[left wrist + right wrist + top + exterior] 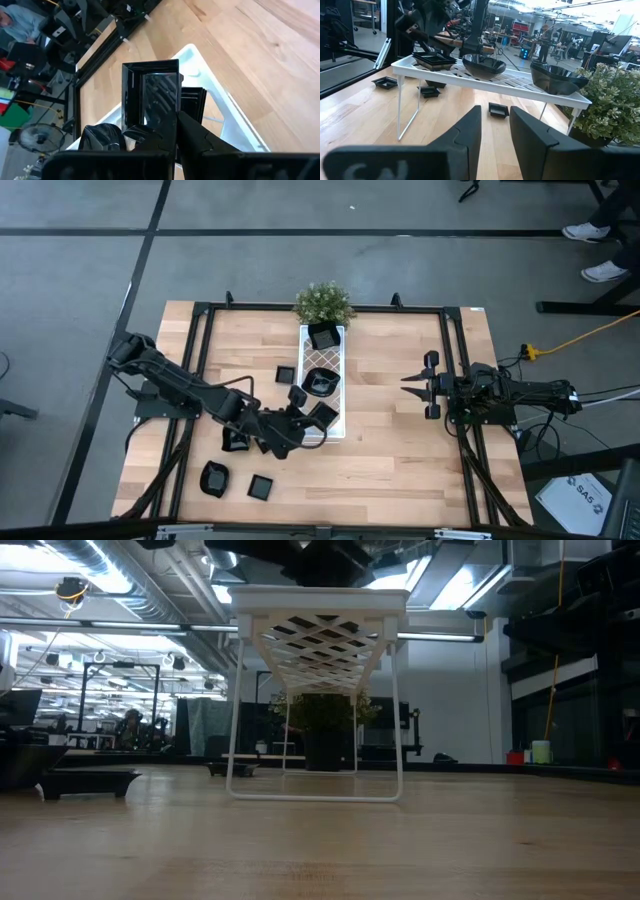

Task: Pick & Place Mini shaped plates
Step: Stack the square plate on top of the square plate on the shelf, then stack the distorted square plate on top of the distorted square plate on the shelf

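Wooden counter [400, 440] still carries several mini shaped plates [260, 486] loose at left, three sit on the white tray [335, 355], left claw [303, 418] grips a square plate [152, 102] over its near end, right claw [412, 385] waits open.

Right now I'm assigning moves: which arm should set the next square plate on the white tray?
Left. The left gripper already holds a square plate at the white tray's near end; the right gripper waits open, empty, off to the side.

Overhead looks straight down; low camera level, near; both share white tray [322, 380]
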`<state>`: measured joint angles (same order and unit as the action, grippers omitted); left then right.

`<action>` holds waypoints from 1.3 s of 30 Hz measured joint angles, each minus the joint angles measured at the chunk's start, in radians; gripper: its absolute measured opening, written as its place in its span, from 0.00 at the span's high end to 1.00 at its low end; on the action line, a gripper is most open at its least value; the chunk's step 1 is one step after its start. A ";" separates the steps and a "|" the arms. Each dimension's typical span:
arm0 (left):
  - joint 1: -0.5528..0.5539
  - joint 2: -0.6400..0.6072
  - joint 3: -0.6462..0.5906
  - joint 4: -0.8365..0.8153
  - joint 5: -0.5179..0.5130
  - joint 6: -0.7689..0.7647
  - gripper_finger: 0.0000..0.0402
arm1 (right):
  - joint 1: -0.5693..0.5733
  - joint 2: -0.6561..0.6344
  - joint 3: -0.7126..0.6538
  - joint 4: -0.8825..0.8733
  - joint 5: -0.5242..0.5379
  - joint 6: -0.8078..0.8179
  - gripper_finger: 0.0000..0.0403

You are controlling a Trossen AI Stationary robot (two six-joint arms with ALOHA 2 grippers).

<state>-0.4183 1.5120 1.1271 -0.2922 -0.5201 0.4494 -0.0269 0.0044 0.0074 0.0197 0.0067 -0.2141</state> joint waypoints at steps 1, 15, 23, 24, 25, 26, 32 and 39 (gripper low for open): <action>0.000 0.000 0.000 0.001 0.000 -0.008 0.99 | 0.000 0.000 0.000 0.000 0.000 0.000 0.75; 0.002 -0.002 0.000 -0.035 -0.009 -0.071 0.92 | 0.000 0.000 0.000 0.000 0.000 0.000 0.75; 0.002 -0.006 0.000 -0.036 -0.030 -0.072 0.80 | 0.000 0.000 0.000 0.000 0.000 0.000 0.75; 0.002 -0.009 0.000 -0.035 -0.038 -0.072 0.79 | 0.000 0.000 0.000 0.000 0.000 0.000 0.75; 0.001 -0.014 0.002 -0.038 -0.039 -0.074 0.78 | 0.000 0.000 0.000 0.000 0.000 0.000 0.75; 0.001 -0.020 0.009 -0.054 -0.038 -0.081 0.77 | 0.000 0.000 0.000 0.000 0.000 0.000 0.75; -0.007 -0.067 0.060 -0.205 -0.013 -0.201 0.74 | 0.000 0.000 0.000 0.000 0.000 0.000 0.75; -0.062 -0.121 0.066 -0.348 0.068 -0.437 0.75 | 0.000 0.000 0.000 0.000 0.000 0.000 0.75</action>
<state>-0.4799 1.3914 1.1927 -0.6402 -0.4524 0.0128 -0.0269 0.0040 0.0071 0.0196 0.0067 -0.2142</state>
